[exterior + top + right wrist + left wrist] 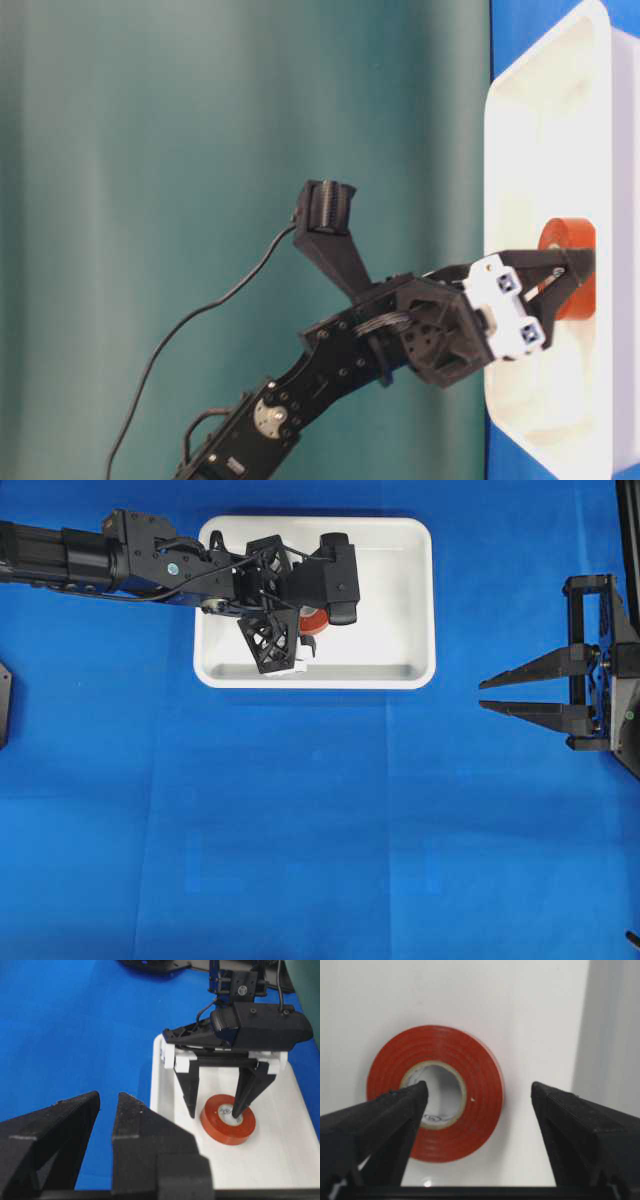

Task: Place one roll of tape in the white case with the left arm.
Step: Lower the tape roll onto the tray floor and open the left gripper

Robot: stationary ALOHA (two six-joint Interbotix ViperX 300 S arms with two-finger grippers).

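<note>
The tape (435,1093) lies flat on the floor of the white case (400,600), left of the case's middle in the overhead view, its pale core facing up. Directly above it hangs the left gripper (215,1102), pointing steeply down into the case from the left arm (120,558), which reaches in from the left edge of the overhead view and crosses the case's left rim. The gripper's two fingers stand well apart and clamp nothing. In the left wrist view one fingertip (402,1105) sits over the core of the tape, while the other (560,1110) is off to the side over bare white floor, clear of the ring's outer edge. From the right wrist view, one finger points into the tape's hole and the other comes down just beside the roll; whether either tip touches the tape or the floor cannot be told.

The right gripper (483,695) rests well apart from the case, over the blue table (300,830) at the right side, level and pointing toward the middle. Its fingers are parted by a narrow gap and hold nothing.
</note>
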